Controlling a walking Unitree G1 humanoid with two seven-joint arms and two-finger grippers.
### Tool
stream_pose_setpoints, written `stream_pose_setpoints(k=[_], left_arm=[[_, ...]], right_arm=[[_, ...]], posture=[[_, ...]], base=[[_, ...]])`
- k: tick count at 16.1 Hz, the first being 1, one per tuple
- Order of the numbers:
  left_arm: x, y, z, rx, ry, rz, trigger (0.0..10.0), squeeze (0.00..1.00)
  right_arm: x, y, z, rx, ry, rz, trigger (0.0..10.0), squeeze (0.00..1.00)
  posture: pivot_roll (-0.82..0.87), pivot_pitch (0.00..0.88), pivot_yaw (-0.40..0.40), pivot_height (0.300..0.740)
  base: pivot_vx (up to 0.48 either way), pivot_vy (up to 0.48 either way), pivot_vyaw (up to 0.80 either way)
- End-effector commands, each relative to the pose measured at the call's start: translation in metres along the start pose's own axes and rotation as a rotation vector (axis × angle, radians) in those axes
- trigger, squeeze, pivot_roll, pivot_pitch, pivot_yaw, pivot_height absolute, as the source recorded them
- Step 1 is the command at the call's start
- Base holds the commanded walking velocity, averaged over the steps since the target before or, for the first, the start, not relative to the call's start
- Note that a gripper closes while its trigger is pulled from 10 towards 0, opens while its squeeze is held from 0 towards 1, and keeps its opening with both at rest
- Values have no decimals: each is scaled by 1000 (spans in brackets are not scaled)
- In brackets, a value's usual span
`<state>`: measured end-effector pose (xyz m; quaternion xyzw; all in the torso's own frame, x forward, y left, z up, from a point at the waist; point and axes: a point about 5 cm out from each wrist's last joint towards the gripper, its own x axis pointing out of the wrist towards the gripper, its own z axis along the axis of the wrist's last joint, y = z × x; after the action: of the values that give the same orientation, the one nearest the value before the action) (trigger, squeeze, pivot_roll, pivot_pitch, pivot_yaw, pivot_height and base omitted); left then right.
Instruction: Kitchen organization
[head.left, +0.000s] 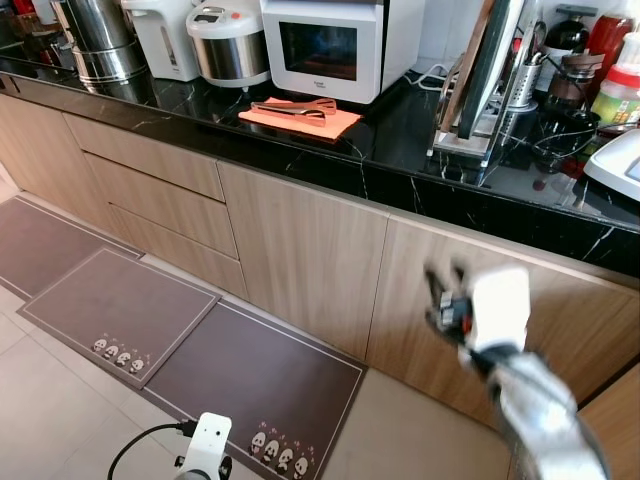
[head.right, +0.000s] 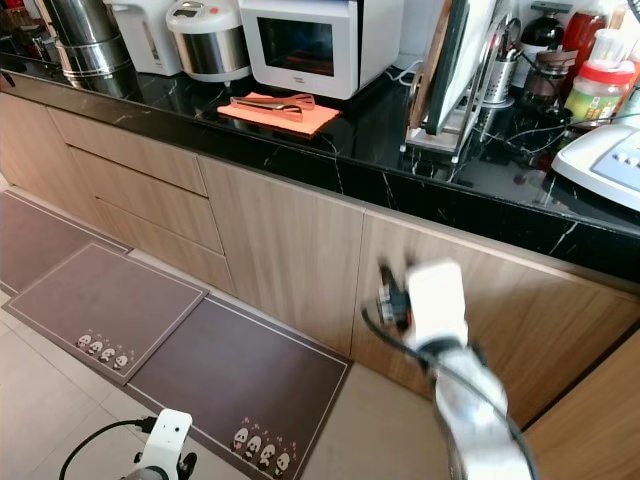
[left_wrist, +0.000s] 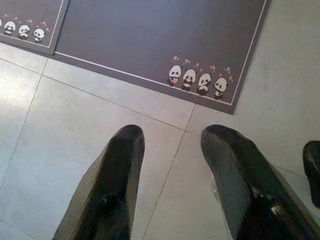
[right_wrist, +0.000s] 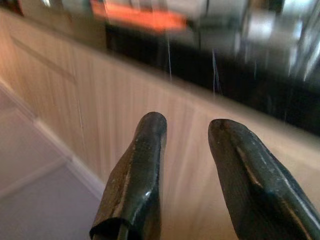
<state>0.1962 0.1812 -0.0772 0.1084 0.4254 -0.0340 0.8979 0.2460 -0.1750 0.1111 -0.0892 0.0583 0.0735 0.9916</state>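
Kitchen, black marble countertop (head.left: 400, 150) over pale wood cabinets (head.left: 300, 250). Orange mat (head.left: 300, 118) on the counter just in front of the white microwave (head.left: 325, 45), brown tongs (head.left: 295, 108) lying flat on it. Left of the microwave: rice cooker (head.left: 228, 42), white water boiler (head.left: 160, 35), steel pots (head.left: 100, 40). Right of the microwave: rack (head.left: 480, 90) holding upright cutting boards, utensil holder (head.left: 520, 85), bottles and jars (head.left: 610, 70) toward the far right, part of a white appliance (head.left: 615, 165) at the edge.

Floor: pale tiles, two grey-brown mats (head.left: 190, 340) with small panda prints along the near edge, set side by side against the cabinet base; a third mat (head.left: 40, 240) further left.

Right gripper (head.left: 445, 290) raised in front of the cabinet door below the counter, blurred, pointing toward the wood front; in the wrist view fingers (right_wrist: 137, 170) apart, nothing between them, cabinet face and counter edge ahead, orange mat as a smear up top. Contact with the door: cannot tell.

Left gripper (left_wrist: 170, 150) hanging low over the tile near the panda mat corner; fingers (left_wrist: 112, 180) spread, empty. White wrist housing with black cable (head.left: 205, 450) visible at the bottom of the head view.
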Motion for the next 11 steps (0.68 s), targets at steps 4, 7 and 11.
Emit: stream_pose_setpoints(k=[4, 7, 11], left_arm=[[0, 2, 0, 3, 2, 11, 10000, 0], [0, 2, 0, 0, 3, 11, 10000, 0], [0, 3, 0, -6, 4, 15, 10000, 0]], right_arm=[[-8, -5, -70, 41, 242, -18, 10000, 0], [-16, 11, -134, 120, 486, -29, 10000, 0], [-26, 34, -168, 133, 636, -2, 10000, 0]], posture=[[-188, 0, 44, 740], [-178, 0, 43, 740], [-168, 0, 45, 740]], base=[[0, 0, 0], [0, 0, 0], [0, 0, 0]])
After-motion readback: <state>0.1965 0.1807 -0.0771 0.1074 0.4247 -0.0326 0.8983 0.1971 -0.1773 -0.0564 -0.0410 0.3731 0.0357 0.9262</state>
